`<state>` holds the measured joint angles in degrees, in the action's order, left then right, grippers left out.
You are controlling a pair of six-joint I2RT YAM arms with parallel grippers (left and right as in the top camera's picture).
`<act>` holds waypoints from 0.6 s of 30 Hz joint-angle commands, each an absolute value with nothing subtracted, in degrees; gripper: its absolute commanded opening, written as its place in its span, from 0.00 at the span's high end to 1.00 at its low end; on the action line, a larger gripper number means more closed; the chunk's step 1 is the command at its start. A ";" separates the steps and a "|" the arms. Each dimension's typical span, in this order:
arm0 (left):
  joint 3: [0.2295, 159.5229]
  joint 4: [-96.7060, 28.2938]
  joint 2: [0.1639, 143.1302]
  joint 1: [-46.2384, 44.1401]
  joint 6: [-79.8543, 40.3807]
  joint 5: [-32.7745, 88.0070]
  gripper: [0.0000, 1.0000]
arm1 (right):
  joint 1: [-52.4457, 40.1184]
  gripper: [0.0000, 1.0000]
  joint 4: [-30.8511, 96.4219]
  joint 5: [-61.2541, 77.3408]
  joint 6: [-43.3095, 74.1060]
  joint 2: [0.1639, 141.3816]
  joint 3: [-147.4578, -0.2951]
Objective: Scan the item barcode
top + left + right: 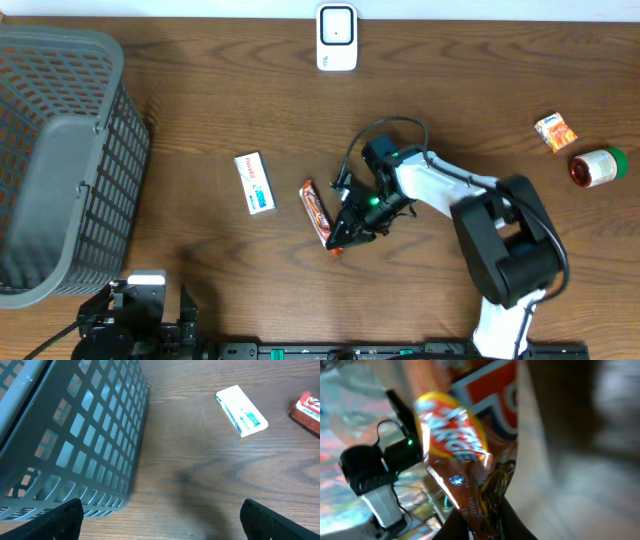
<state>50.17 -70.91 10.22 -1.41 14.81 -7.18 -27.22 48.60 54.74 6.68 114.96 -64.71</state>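
One candy bar [317, 210] lies well below the scanner [337, 37], its lower end clenched in the right gripper [343, 236] (the wrapper fills the wrist view). Left gripper [160, 522] is released, jaws wide, holding nothing. Also one basket [60, 170], one white box [255, 182], one orange packet [555, 131] and one can [597, 167].

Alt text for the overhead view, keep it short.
The right gripper is shut on the lower end of a candy bar at centre. A white box lies left of it, a grey basket far left, a scanner at the top edge.
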 commanded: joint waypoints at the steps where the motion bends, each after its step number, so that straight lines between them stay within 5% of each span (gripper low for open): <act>1: 50.46 -70.94 9.91 -1.69 14.70 -6.85 0.01 | -25.17 0.98 48.75 56.71 11.55 116.27 -64.42; 6: 50.46 -70.94 9.91 -1.69 14.70 -6.83 0.01 | -23.05 0.97 48.69 48.53 21.78 116.27 -64.42; 9: 50.46 -70.94 9.91 -1.69 14.70 -6.83 0.01 | -21.96 0.76 48.66 42.96 24.23 116.27 -64.42; 15: 50.46 -70.94 9.91 -1.69 14.70 -6.83 0.01 | -20.60 0.79 48.66 39.66 25.08 116.27 -64.42; 18: 50.46 -70.94 9.91 -1.69 14.70 -6.83 0.01 | -20.12 0.65 48.93 37.32 25.39 116.27 -64.42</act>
